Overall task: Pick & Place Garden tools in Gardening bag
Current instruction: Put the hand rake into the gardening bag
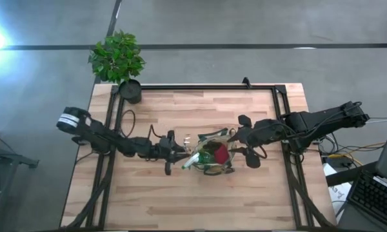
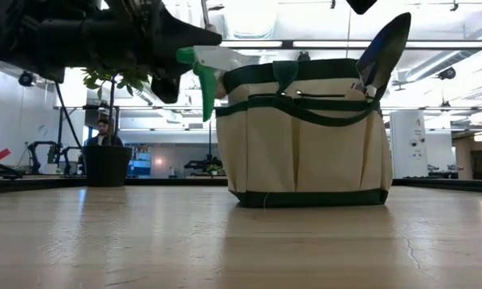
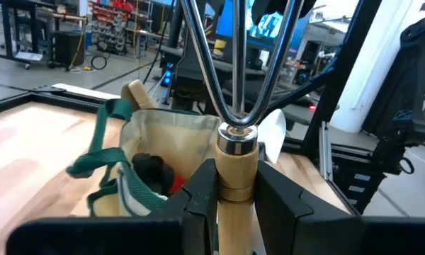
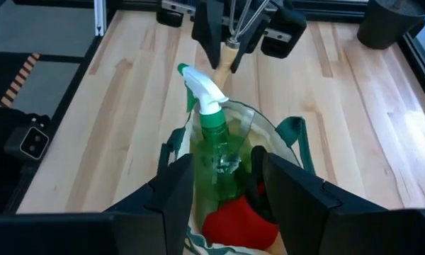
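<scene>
Clamped between the left gripper's fingers, the hand rake is being held at the gardening bag's nine o'clock for insertion, while the right gripper is being kept partly open above the spray bottle inside.

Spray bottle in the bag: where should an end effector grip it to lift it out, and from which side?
Grip the green neck of the spray bottle just below its white head, coming from above: only that part leans out past the rim of the gardening bag; the body is sunk inside.
</scene>
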You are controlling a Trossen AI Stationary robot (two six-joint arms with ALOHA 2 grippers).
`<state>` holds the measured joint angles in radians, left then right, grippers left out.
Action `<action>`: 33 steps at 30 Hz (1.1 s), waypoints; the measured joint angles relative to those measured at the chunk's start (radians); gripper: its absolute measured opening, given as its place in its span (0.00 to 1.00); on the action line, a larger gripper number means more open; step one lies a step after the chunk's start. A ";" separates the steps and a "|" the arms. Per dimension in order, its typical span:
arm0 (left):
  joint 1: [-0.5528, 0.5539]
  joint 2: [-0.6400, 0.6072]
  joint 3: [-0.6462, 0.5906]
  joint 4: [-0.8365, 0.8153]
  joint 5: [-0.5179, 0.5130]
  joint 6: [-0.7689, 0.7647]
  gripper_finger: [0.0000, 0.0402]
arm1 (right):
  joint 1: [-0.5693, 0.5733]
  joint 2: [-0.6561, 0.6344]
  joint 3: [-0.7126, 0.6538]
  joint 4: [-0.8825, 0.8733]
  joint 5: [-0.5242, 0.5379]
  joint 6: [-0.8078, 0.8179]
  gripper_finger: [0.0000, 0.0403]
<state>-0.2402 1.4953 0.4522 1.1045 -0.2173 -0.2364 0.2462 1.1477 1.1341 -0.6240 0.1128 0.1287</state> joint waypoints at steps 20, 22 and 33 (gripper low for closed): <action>-0.006 0.187 0.021 0.153 -0.072 -0.007 0.18 | 0.000 0.000 -0.031 0.017 -0.006 0.021 0.39; -0.006 0.193 0.021 0.153 -0.073 -0.012 0.18 | 0.000 0.000 -0.031 0.018 -0.007 0.021 0.40; -0.009 0.228 0.020 0.131 -0.071 -0.060 0.18 | 0.000 0.000 -0.031 0.031 -0.008 0.018 0.36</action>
<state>-0.2489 1.7236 0.4721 1.2350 -0.2881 -0.2961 0.2464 1.1477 1.1030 -0.5931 0.1051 0.1471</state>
